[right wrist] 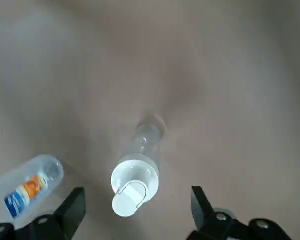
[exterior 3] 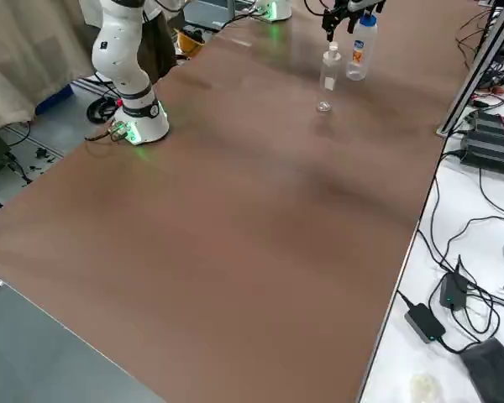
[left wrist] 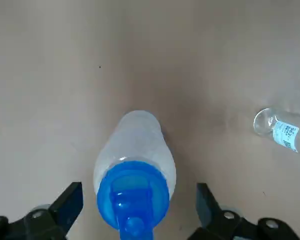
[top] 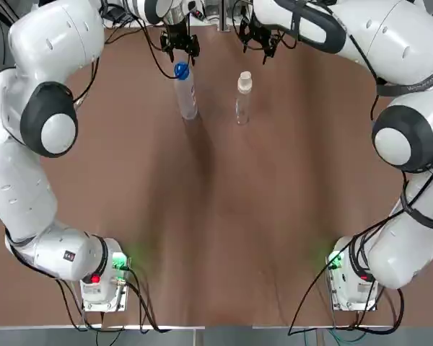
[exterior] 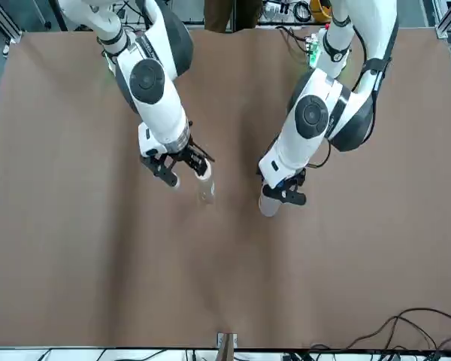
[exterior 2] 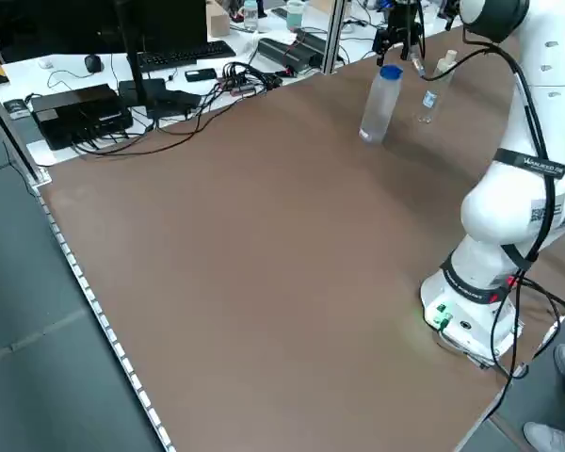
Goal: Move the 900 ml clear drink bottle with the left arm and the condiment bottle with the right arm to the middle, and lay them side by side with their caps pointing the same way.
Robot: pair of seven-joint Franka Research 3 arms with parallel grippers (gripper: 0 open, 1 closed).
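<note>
My left claw (top: 179, 45) is hanging open straight above the standing clear blue-capped plastic bottle (top: 185, 92); my open right claw (top: 260, 40) is hanging above the thin white-capped bottle (top: 243, 97).

Blue-capped bottle (exterior 2: 378, 105) upright beside white-capped bottle (exterior 2: 431, 94)

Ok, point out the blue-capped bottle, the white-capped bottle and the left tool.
Blue-capped bottle (top: 187, 99), top view, on its clear body.
White-capped bottle (top: 245, 81), top view, on its cap.
Left tool (top: 180, 50), top view, between its fingertips.
</note>
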